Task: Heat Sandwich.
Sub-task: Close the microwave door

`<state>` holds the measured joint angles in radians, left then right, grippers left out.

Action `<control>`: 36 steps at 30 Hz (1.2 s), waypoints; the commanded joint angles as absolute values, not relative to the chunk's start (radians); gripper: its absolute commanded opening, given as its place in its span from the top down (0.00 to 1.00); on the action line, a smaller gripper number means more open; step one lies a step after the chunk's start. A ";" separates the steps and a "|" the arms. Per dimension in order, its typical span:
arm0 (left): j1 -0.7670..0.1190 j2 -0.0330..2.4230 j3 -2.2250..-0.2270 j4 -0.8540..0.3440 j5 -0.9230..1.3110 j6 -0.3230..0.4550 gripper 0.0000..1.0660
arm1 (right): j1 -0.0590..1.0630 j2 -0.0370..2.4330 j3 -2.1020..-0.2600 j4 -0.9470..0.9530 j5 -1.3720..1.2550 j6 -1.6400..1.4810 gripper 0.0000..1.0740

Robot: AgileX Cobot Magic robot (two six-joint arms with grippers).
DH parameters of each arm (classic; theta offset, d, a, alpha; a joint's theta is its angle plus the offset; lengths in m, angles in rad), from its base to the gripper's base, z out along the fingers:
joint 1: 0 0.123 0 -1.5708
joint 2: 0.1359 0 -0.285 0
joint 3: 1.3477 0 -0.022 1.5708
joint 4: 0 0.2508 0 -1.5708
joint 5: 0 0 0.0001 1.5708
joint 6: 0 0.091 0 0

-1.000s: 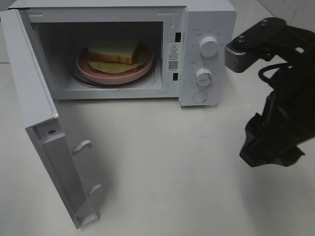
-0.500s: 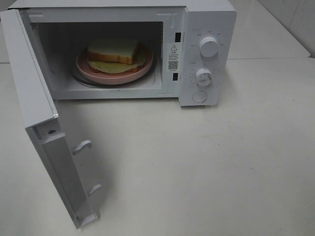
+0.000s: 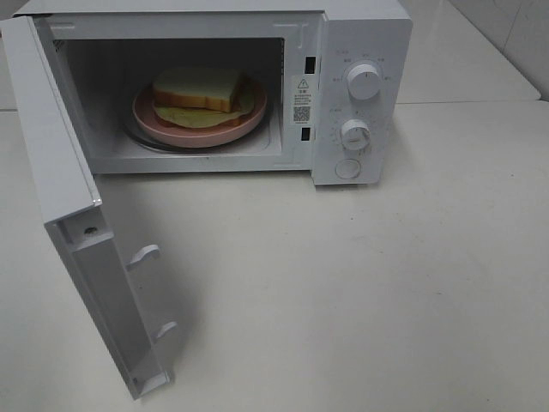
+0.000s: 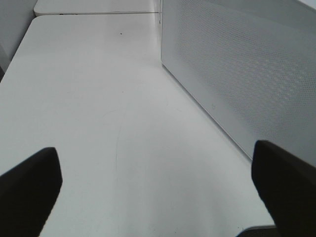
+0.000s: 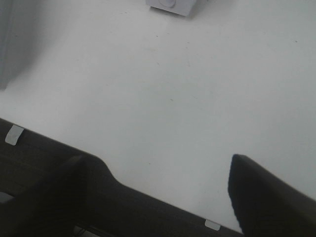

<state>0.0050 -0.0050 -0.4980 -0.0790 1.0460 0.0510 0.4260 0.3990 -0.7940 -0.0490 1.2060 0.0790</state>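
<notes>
The sandwich point(image 3: 199, 87), white bread with tan crust and pale green lettuce, lies on a round pink plate point(image 3: 150, 116) inside the open white microwave point(image 3: 360, 34). Its door point(image 3: 77, 215) stands swung out to the left. Neither arm shows in the exterior high view. In the left wrist view my left gripper point(image 4: 154, 158) is open and empty above the table, next to a white meshed microwave panel point(image 4: 237, 64). In the right wrist view my right gripper point(image 5: 158, 168) is open and empty over bare table, far from the microwave's lower corner point(image 5: 173, 5).
The microwave's front panel carries two white knobs point(image 3: 364, 81) point(image 3: 355, 134) and a round button point(image 3: 348, 168). Two latch hooks point(image 3: 144, 255) stick out of the door's inner edge. A dark band point(image 5: 148, 207) crosses the right wrist view along the table's edge.
One second ago the right arm stood at the right of the exterior view; it has withdrawn out of that view. The microwave, door and sandwich have not moved.
</notes>
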 commanded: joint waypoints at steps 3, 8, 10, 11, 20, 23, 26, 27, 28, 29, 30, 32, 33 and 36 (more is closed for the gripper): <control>0.008 -0.033 -0.494 -0.082 1.038 0.046 0.01 | 0.314 0.267 -0.700 -0.047 1.207 0.078 0.29; 0.008 -0.033 -0.494 -0.082 1.038 0.046 0.01 | 0.247 0.187 -0.638 -0.046 1.199 0.079 0.29; 0.008 -0.033 -0.494 -0.082 1.038 0.046 0.01 | 0.206 0.135 -0.600 -0.045 1.181 0.080 0.29; 0.008 -0.033 -0.494 -0.082 1.038 0.046 0.01 | 0.192 0.121 -0.587 -0.043 1.178 0.080 0.29; 0.008 -0.033 -0.494 -0.082 1.038 0.046 0.01 | 0.104 0.025 -0.541 -0.035 1.109 0.088 0.29; 0.008 -0.033 -0.494 -0.082 1.038 0.046 0.01 | 0.084 -0.023 -0.531 -0.038 1.074 0.087 0.29; 0.008 -0.033 -0.494 -0.082 1.038 0.046 0.01 | 0.069 -0.029 -0.506 -0.036 1.035 0.080 0.29; 0.008 -0.033 -0.494 -0.082 1.038 0.046 0.01 | 0.069 -0.029 -0.506 -0.036 1.035 0.080 0.29; 0.008 -0.029 -0.494 -0.082 1.038 0.046 0.01 | 0.069 -0.029 -0.506 -0.035 1.035 0.079 0.29; 0.008 -0.029 -0.494 -0.083 1.038 0.046 0.01 | 0.069 -0.029 -0.506 -0.035 1.035 0.079 0.29; 0.008 -0.029 -0.494 -0.082 1.038 0.046 0.01 | 0.069 -0.029 -0.506 -0.035 1.035 0.079 0.29; 0.008 -0.028 -0.494 -0.083 1.038 0.046 0.01 | 0.069 -0.029 -0.506 -0.035 1.035 0.079 0.29; 0.008 -0.028 -0.494 -0.083 1.038 0.046 0.01 | 0.069 -0.029 -0.506 -0.035 1.035 0.079 0.29; 0.008 -0.028 -0.494 -0.083 1.038 0.046 0.01 | 0.069 -0.029 -0.506 -0.035 1.035 0.079 0.29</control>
